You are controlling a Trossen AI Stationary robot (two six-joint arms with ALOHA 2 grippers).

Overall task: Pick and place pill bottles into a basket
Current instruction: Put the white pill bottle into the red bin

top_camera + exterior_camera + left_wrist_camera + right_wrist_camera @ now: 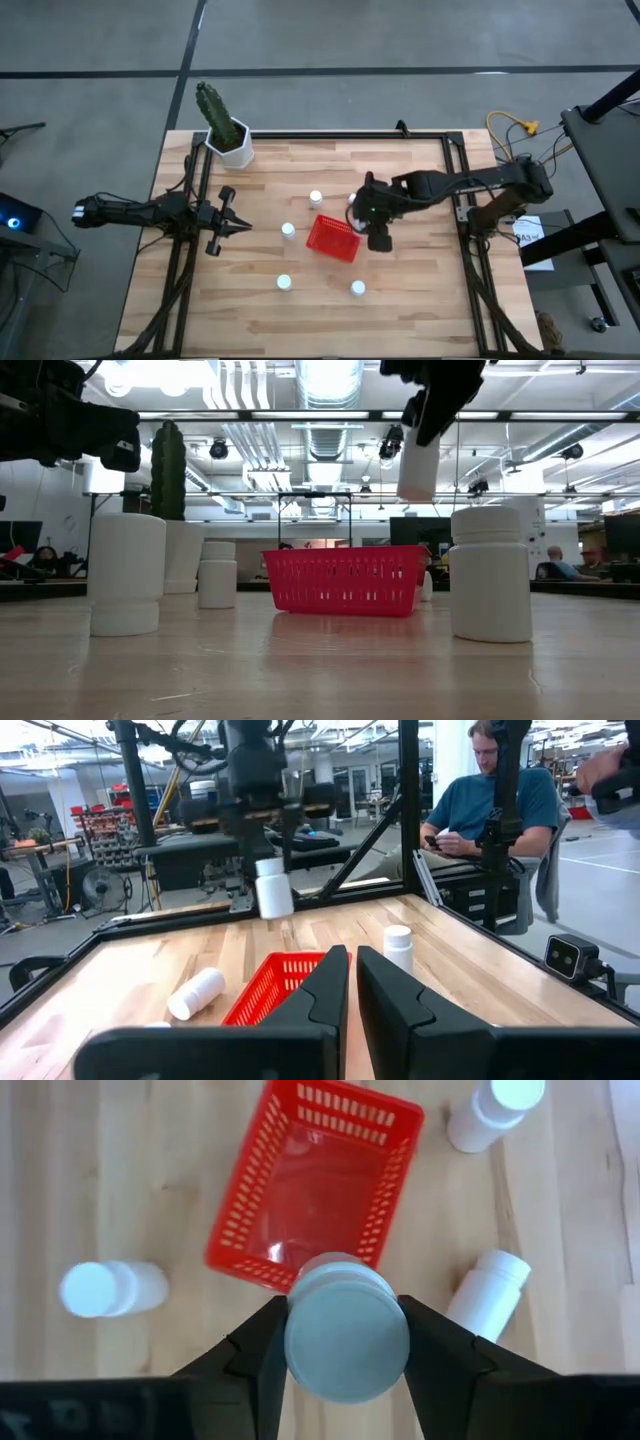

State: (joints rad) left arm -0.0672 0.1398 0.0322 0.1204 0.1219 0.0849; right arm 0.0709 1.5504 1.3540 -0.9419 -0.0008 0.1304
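Note:
The red basket [333,238] stands mid-table, and also shows in the right wrist view [315,1180]. My right gripper [375,215] is over the basket's right end, shut on a white pill bottle [418,465]. Three bottles stand on their bases around the basket [288,231] [284,283] [358,288], and another stands on its far side [316,198]. One bottle lies on its side [487,1290] beyond the basket's far right corner. My left gripper [240,228] hovers shut and empty to the left of the basket. My right gripper pinches the bottle's cap end [347,1330] between its two fingers [255,1350], one on each side. The fingers come from above, pointing down. The bottle hangs below them, nearly upright and lifted clear, its base [416,492] above the basket's rim.
A white pot with a green cactus [228,135] stands at the table's far left corner. A black frame rail [340,134] runs around the table. People sit in the room behind [485,805].

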